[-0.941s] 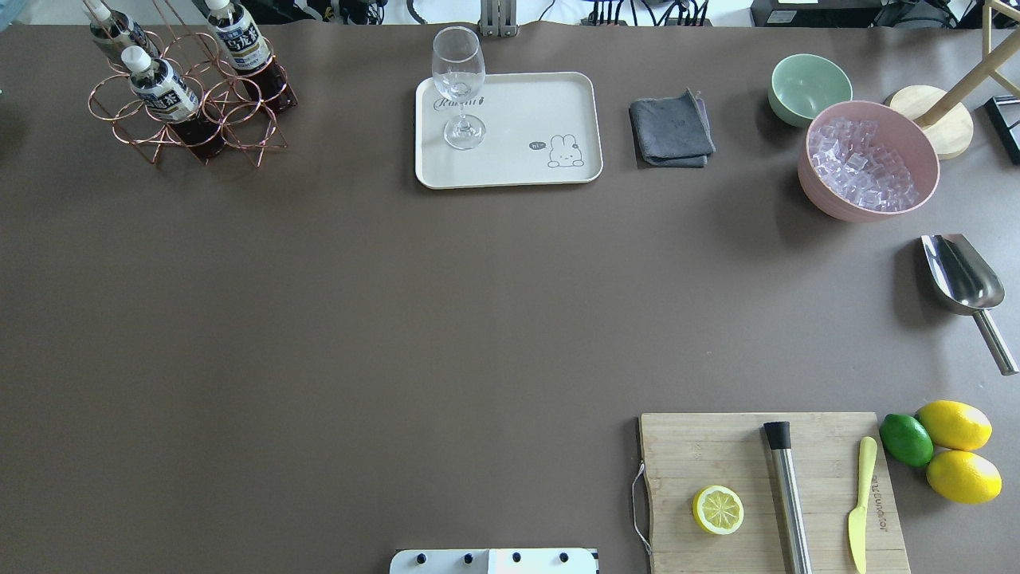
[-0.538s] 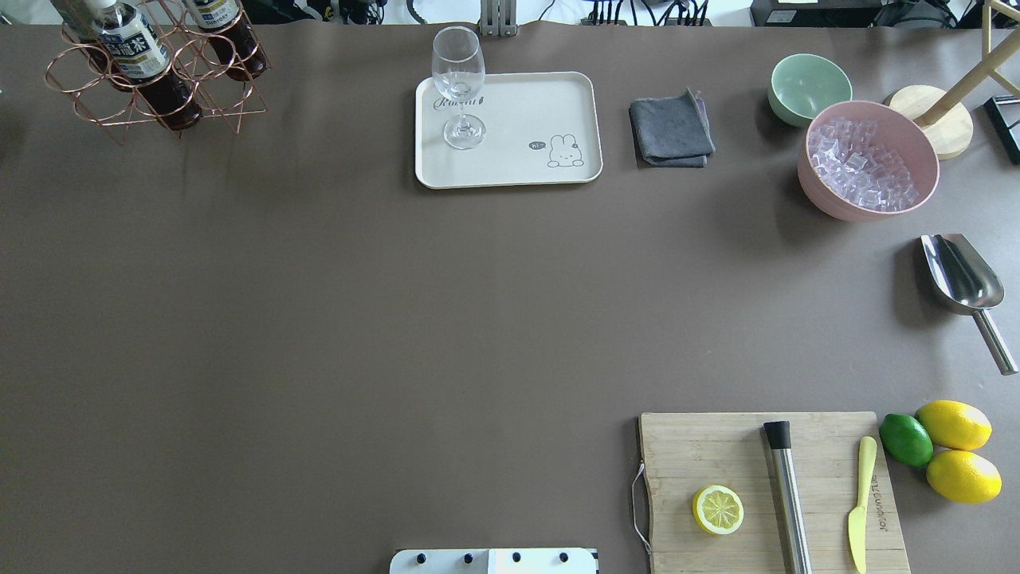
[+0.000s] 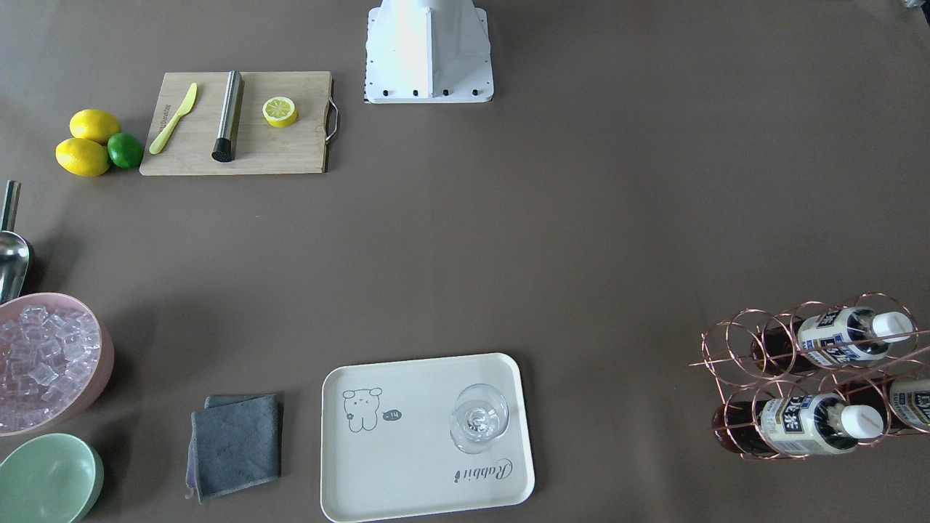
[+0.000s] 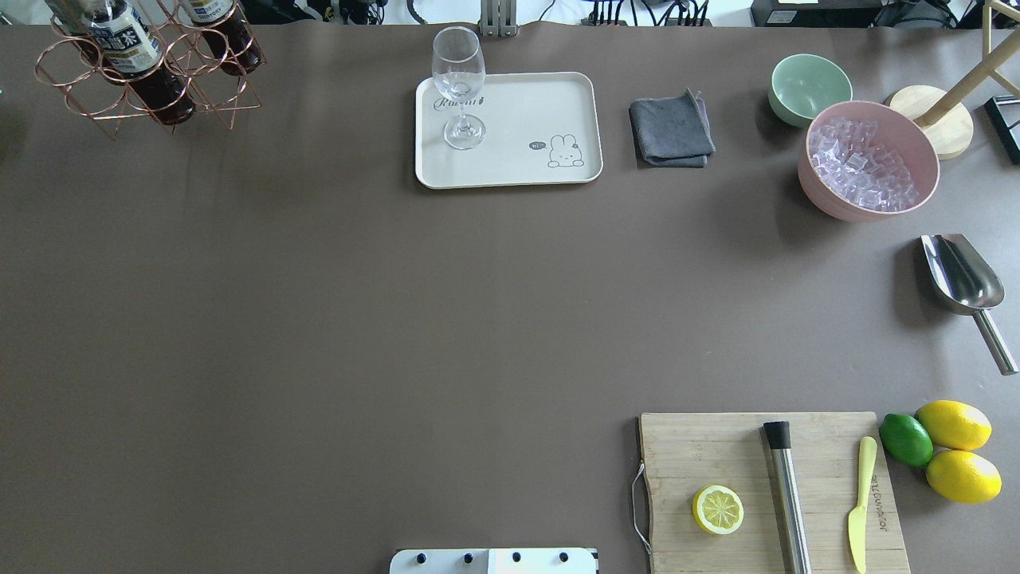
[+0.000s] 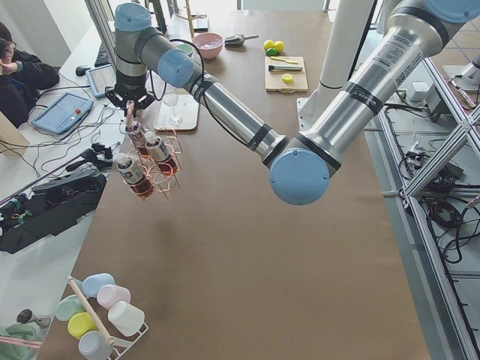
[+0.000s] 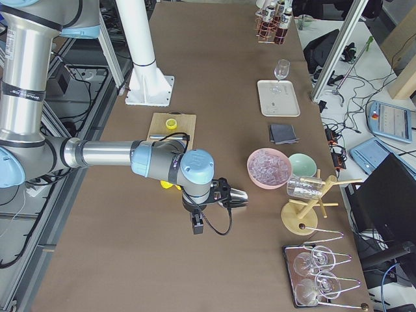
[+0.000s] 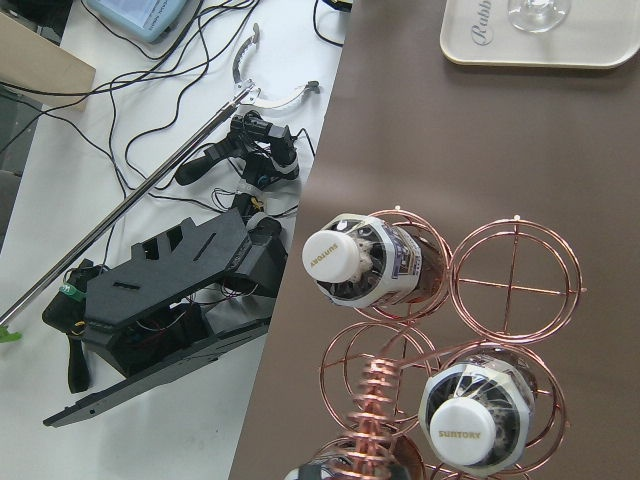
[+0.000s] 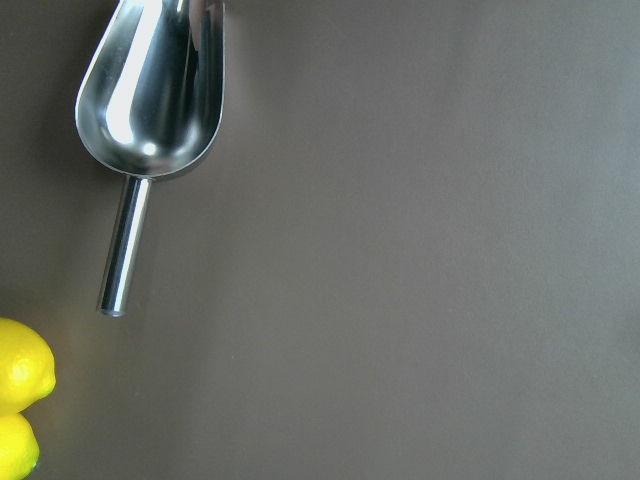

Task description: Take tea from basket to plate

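Three tea bottles [image 3: 828, 331] stand in the copper wire basket [image 4: 215, 88], which hangs by its coiled handle [image 7: 372, 400] beneath the left gripper [image 5: 132, 112]. The basket has drifted toward the far-left corner of the tabletop [image 4: 398, 319], away from the cream plate [image 4: 510, 159] holding a wine glass [image 4: 460, 88]. No bottle is out yet, so the transfer seems unstarted, and the jaws of the left gripper are closed on the handle, while whether those of the right gripper [image 6: 229, 197] are spread or closed cannot be told.

Basket [image 4: 96, 100] and its tea bottles [image 4: 119, 36] farther toward the table's far-left corner than before.
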`<state>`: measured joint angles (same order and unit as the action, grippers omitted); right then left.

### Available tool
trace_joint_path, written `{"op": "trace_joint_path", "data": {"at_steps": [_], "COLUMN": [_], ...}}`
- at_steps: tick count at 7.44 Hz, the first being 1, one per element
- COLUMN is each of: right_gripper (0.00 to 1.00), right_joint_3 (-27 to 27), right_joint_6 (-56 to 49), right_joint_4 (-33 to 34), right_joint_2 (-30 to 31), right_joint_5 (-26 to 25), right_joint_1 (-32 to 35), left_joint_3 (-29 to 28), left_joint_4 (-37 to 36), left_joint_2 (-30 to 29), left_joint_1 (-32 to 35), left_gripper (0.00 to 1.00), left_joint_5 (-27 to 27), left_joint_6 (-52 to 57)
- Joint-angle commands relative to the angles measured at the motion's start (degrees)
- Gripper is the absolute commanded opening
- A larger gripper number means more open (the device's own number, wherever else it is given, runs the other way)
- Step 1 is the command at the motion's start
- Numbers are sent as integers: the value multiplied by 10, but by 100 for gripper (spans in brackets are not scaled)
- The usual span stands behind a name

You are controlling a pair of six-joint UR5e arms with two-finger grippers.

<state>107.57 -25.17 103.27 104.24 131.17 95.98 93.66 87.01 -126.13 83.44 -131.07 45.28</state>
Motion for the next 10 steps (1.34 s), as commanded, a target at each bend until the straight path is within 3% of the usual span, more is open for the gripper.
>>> {"op": "trace_joint_path", "data": {"at_steps": [1, 3, 5, 8, 10], "right_gripper": [100, 100, 100, 100, 100], "right_joint_3": [-2, -2, -3, -3, -1], "right_joint_6": [-2, -2, -3, -3, -3], "right_joint_4": [-1, -1, -1, 0, 0], "right_joint_2": [0, 0, 0, -1, -1], "right_joint_5": [0, 0, 0, 0, 0], "right_joint_1": [0, 1, 1, 0, 0], "left_joint_3": [80, 185, 205, 247, 243], "left_joint_4": [-52, -144, -143, -141, -139], "left_joint_2": [49, 69, 76, 16, -36], "left_joint_1": [26, 21, -16, -160, -248], "left_gripper": [0, 0, 0, 0, 0], "left_joint_5": [-4, -5, -22, 1, 31], "left_joint_6": [0, -1, -4, -146, -205]}}
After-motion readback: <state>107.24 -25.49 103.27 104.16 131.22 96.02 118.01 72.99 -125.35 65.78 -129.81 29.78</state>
